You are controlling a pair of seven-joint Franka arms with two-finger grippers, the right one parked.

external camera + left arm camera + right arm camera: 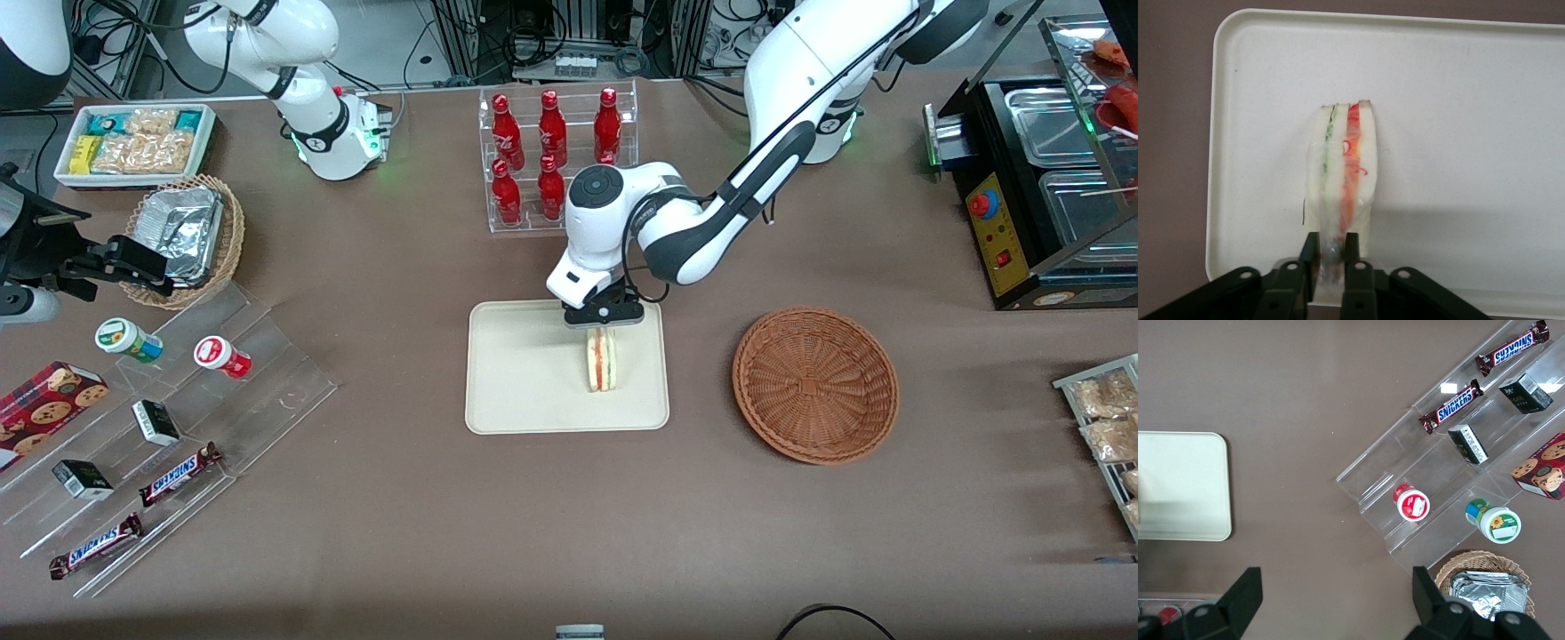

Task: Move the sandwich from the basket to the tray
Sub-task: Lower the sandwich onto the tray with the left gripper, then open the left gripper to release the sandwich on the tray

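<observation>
The sandwich [602,359] stands on its edge on the tray [516,373], a little right of the centre of the front frame, and the gripper [605,322] holds its farther end, with the two fingers [1310,257] pressed narrow on the clear wrap. The basket [815,384], to the right of the tray in that frame, has nothing in it, so I judge the task nearly finished; only the release is left.

The main risk comes from the posture. The wedge is thin and balances on a narrow side, so when the fingers open it may fall flat. This would do no harm on the tray, but it stands closer to the tray's right rim, so a fall to that side could leave it leaning on the low rim. The clear wrap looks slightly sticky and could cling to a finger pad and drag the wedge when the arm lifts. A hard squeeze may also dent the bread.

The bread is pale and spongy, with a green stripe and a red-orange stripe in the filling. The tray is cream, smooth and matt, with rounded corners. The basket is round, shallow, reddish-brown woven wicker. Farther up the frame, red bottles [551,151] stand in a clear rack.
</observation>
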